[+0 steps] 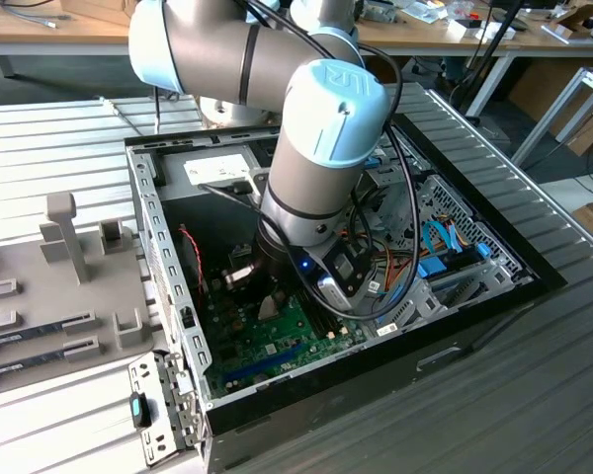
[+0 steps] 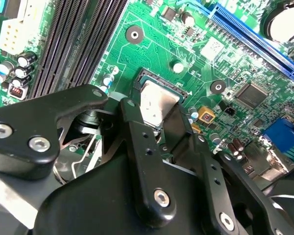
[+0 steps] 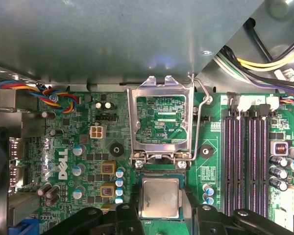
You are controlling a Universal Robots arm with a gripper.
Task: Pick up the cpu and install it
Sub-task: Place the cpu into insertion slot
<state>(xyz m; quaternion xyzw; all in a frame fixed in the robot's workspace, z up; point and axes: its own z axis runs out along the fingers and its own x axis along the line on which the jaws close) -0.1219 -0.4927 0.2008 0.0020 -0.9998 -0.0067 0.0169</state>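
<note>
pincer (image 2: 156, 111) closed on the cpu (image 3: 160, 197), fingers on two opposite edges; cpu sits at the socket on the green board (image 3: 83, 161), just beside the flipped-open retention frame (image 3: 135, 117), inside the open case (image 1: 153, 247)

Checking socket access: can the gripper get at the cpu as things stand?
Likely yes. The socket's load plate is flipped open, clear of the cpu, and the gripper sits right at the cpu with nothing over its metal top.
</note>
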